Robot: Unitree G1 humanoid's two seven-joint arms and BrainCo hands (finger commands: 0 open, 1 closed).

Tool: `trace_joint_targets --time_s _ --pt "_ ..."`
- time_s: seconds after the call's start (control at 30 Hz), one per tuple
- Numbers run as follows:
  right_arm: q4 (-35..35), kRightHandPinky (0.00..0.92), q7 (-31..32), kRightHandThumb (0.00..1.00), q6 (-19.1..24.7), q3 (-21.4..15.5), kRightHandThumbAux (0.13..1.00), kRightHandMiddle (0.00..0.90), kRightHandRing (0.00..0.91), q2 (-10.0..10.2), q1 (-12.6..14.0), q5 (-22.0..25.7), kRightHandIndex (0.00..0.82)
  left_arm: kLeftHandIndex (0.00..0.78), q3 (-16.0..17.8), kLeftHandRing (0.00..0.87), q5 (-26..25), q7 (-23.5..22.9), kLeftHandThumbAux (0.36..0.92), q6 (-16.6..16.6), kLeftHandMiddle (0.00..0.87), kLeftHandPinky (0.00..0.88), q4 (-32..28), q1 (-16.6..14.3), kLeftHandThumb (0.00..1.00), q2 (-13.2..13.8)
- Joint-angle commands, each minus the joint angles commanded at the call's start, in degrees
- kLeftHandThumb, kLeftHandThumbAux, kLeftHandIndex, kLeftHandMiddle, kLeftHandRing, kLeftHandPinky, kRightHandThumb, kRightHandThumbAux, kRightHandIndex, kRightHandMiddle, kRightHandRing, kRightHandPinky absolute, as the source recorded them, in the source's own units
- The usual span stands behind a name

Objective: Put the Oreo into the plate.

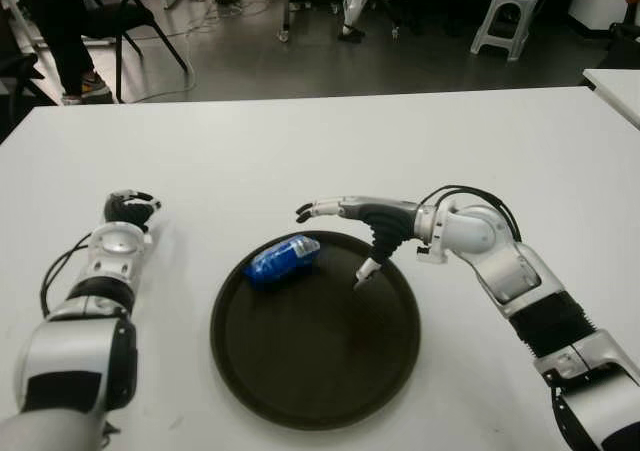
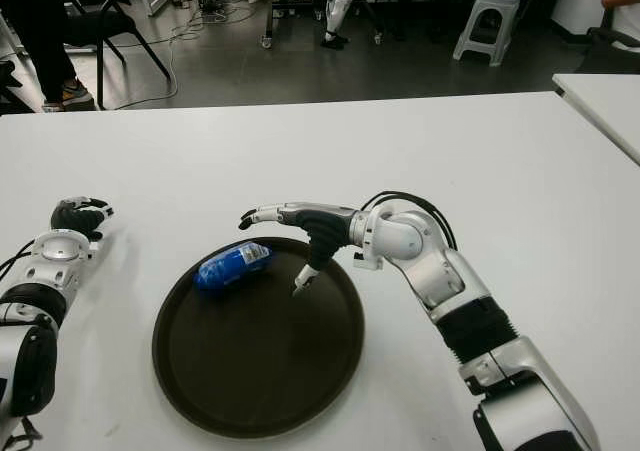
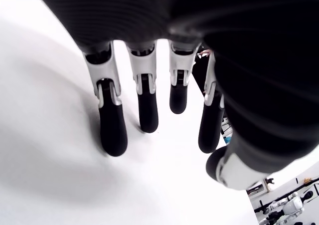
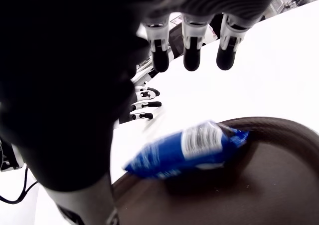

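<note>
The plate (image 1: 300,371) lies on the white table (image 1: 300,151), and the Oreo (image 1: 283,260) lies inside it by its far left rim. The right hand (image 1: 350,221) hovers above the plate beside the pack, fingers spread, holding nothing. The left hand (image 1: 128,211) shows left of the plate, fingers relaxed and empty. Beyond the table stand a chair (image 1: 120,1) and a stool (image 1: 505,11).

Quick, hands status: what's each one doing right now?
Left hand: open, holds nothing, above the table left of the plate.
Right hand: open, empty, above the plate beside the Oreo pack.

Grey floor (image 1: 400,66) behind holds a white stool (image 1: 505,16) and black chair (image 1: 125,11).
</note>
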Motion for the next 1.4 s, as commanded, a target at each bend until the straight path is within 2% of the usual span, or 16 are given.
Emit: trace_joint_targets --time_s 0.13,0.17,0.2,0.3,0.4,1.13,1.4 --pt "-0.1 0.0 -0.2 0.0 0.1 0.0 0.897 0.0 0.0 0.0 0.1 -0.2 0.0 0.398 -0.3 0.155 0.2 0.2 0.725 0.4 0.131 0.149 0.0 -0.1 0.672 0.0" --pt "-0.2 0.0 -0.3 0.0 0.2 0.0 0.896 0.0 0.0 0.0 0.1 -0.3 0.0 0.281 -0.4 0.148 0.3 0.3 0.736 0.5 0.124 0.14 0.0 -0.1 0.525 0.0" --pt "-0.2 0.0 -0.3 0.0 0.2 0.0 0.896 0.0 0.0 0.0 0.1 -0.3 0.0 0.205 -0.4 0.143 0.3 0.3 0.745 0.6 0.119 0.135 0.0 -0.1 0.424 0.0" --pt "-0.1 0.0 -0.3 0.0 0.2 0.0 0.896 0.0 0.0 0.0 0.1 -0.3 0.0 0.116 -0.5 0.136 0.3 0.5 0.754 0.7 0.113 0.131 0.0 -0.2 0.305 0.0" --pt "0.0 0.0 0.0 0.0 0.3 0.1 0.898 0.0 0.0 0.0 0.0 -0.2 0.0 0.091 -0.4 0.136 0.2 0.4 0.753 0.7 0.113 0.128 0.0 -0.2 0.274 0.0" --pt "0.7 0.0 0.7 0.0 0.8 0.2 0.902 0.0 0.0 -0.1 -0.9 -0.7 0.0 0.144 -0.3 0.175 0.1 0.0 0.749 0.2 0.156 0.182 0.0 -0.2 0.278 0.1" --pt "2.9 0.0 -4.2 0.0 0.2 -1.1 0.892 0.0 0.0 0.5 -0.9 -2.3 0.0 0.17 -0.3 0.177 0.1 0.5 0.744 0.6 0.163 0.172 0.0 -0.3 0.255 0.0"
